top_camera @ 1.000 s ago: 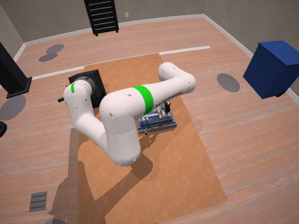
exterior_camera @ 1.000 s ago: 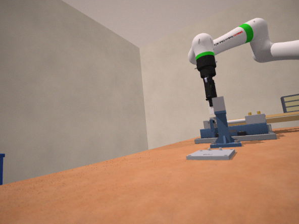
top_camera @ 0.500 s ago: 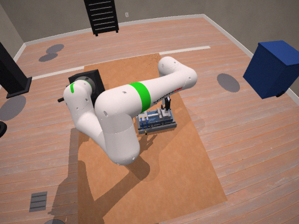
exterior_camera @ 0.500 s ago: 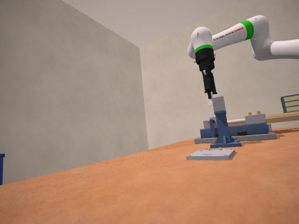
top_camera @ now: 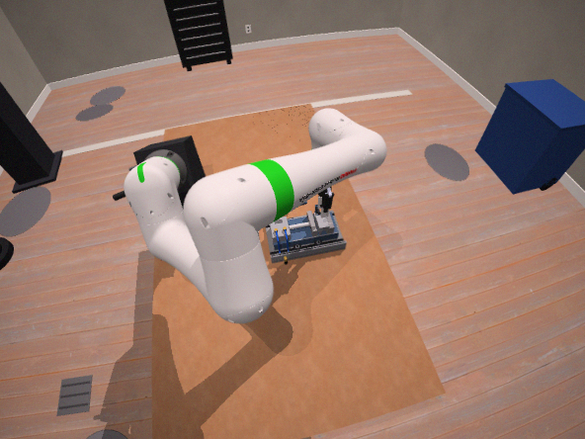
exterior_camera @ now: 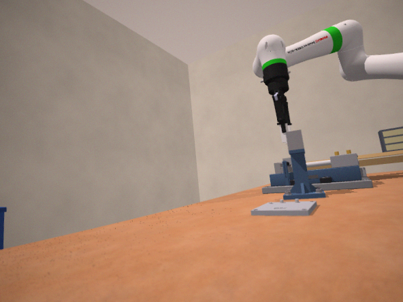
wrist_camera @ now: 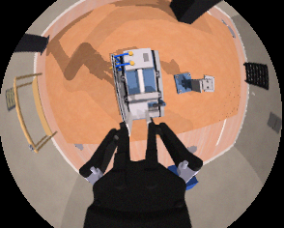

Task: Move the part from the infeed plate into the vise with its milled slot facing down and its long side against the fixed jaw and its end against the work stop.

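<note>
Grey metal, the part rests in the vise. It looks rigid, fairly heavy and smooth, best gripped across its flat long sides. The end effector hangs above, fingers narrow, holding nothing.

A workshop, or a small machining cell. Shown by a white arm on a black base, bolted to a brown table, with a blue vise, a V-block and a grey infeed plate fixed there. Around it: plank floor, bare grey walls, a black rack, a blue bin.
</note>
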`<state>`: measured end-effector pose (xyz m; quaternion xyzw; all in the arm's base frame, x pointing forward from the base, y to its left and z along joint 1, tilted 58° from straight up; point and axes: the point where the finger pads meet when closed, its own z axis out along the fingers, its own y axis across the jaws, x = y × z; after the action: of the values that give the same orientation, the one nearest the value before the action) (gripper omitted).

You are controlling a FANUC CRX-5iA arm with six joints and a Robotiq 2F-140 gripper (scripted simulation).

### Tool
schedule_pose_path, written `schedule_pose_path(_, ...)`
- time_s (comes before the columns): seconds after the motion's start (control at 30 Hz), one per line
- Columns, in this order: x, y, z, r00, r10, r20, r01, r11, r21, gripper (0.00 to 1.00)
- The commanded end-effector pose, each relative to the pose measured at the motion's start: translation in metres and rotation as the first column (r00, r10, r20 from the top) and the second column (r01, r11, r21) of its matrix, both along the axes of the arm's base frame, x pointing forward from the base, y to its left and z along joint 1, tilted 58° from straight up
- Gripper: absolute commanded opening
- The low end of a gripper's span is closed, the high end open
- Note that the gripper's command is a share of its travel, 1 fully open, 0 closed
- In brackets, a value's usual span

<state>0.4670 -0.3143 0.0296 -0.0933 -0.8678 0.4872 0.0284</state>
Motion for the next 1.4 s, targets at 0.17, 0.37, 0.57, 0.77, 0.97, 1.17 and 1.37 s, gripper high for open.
schedule_pose_path(0.17,0.000,0.000,0.000,1.000,0.000,0.000,0.000,1.000,0.000,0.00)
schedule_pose_path(0.37,0.000,0.000,0.000,1.000,0.000,0.000,0.000,1.000,0.000,0.00)
schedule_pose_path(0.57,0.000,0.000,0.000,1.000,0.000,0.000,0.000,1.000,0.000,0.00)
schedule_pose_path(0.77,0.000,0.000,0.000,1.000,0.000,0.000,0.000,1.000,0.000,0.00)
schedule_pose_path(0.97,0.000,0.000,0.000,1.000,0.000,0.000,0.000,1.000,0.000,0.00)
schedule_pose_path(1.17,-0.006,-0.018,0.031,1.000,0.000,0.000,0.000,1.000,-0.001,0.00)
schedule_pose_path(1.37,-0.008,-0.023,0.039,1.000,0.000,0.000,0.000,1.000,-0.002,0.00)
